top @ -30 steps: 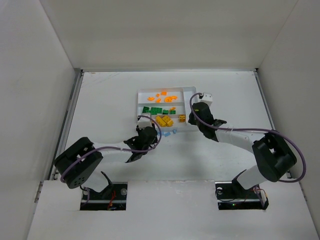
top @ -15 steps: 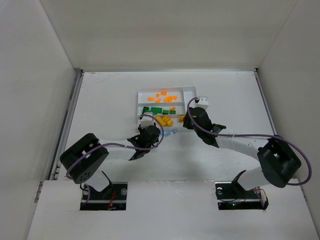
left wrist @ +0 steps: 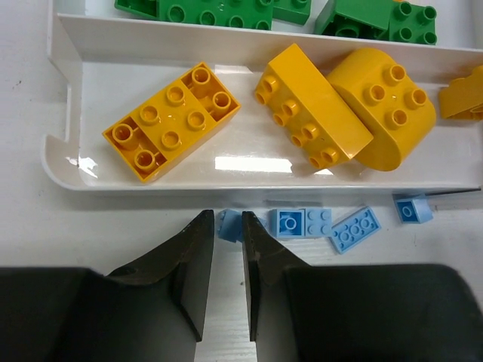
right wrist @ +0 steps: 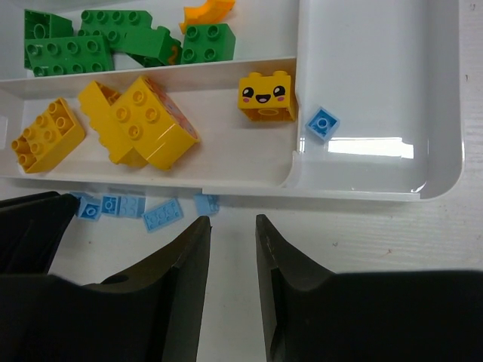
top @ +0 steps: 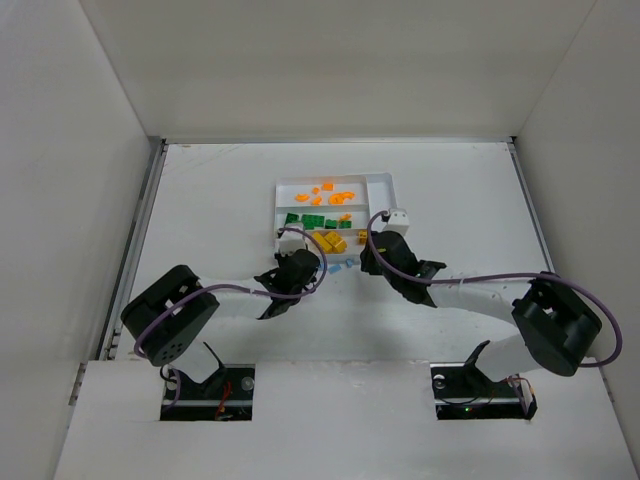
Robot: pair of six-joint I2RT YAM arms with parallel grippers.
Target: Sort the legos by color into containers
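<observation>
Left claw (left wrist: 225, 218): nearly closed, blue brick (left wrist: 229, 227) at tips, grip unclear.
Right claw (right wrist: 232, 220): parted, empty; tray (right wrist: 362, 185) at 12 o'clock.

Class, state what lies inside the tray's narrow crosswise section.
One light blue lego near the divider; the section is otherwise bare where visible. Its far end is out of frame.

Legos (left wrist: 172, 121) in tray (left wrist: 226, 182), others (left wrist: 300, 223) seemingly just outside

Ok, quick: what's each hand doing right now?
Left hand: nearly closed, with a light blue lego between its tips; whether it grips cannot be told.
Right hand: open, holding nothing.
</observation>
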